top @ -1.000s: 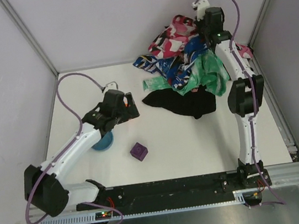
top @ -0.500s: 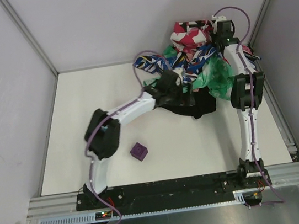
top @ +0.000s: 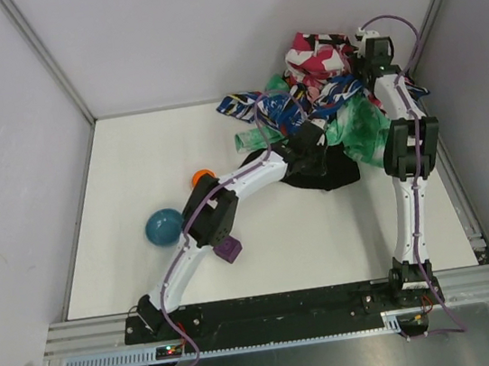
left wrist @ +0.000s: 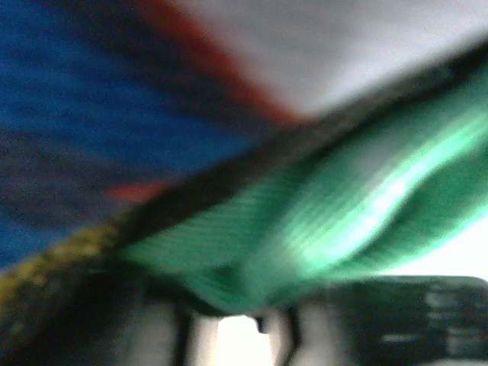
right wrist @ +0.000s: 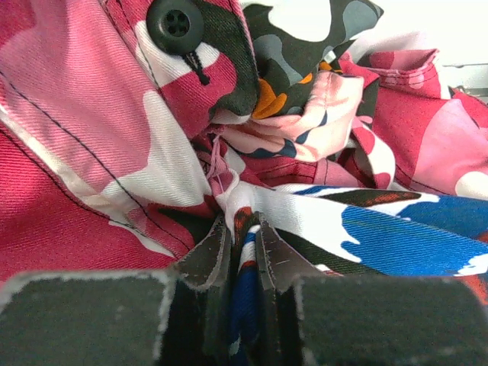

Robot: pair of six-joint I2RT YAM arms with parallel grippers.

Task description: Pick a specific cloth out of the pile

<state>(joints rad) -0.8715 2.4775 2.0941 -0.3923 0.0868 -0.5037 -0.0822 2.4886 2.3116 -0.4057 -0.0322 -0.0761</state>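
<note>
The pile (top: pixel 321 81) of patterned fabrics is heaped in the back right corner. The black cloth (top: pixel 329 171) lies flat at its front edge, partly under the mint-green cloth (top: pixel 359 126). My left gripper (top: pixel 310 142) reaches across the table and sits on the black cloth's upper edge, against the pile. The left wrist view is a blur of green fabric (left wrist: pixel 320 221) and blue fabric (left wrist: pixel 91 114), so its jaws do not read. My right gripper (top: pixel 370 49) is at the pile's top. Its fingers (right wrist: pixel 242 229) pinch a fold of blue-white patterned cloth (right wrist: pixel 396 236), next to pink-white fabric (right wrist: pixel 84 122).
A teal bowl (top: pixel 164 228) stands at the left of the table, with an orange ball (top: pixel 201 178) behind it. A purple cube (top: pixel 229 251) lies beside the left arm's elbow. Walls close in the back and right sides near the pile.
The left arm swung from over the bowl across to the pile's front, uncovering bowl and ball. The right gripper pulled the pile's top to the right.
</note>
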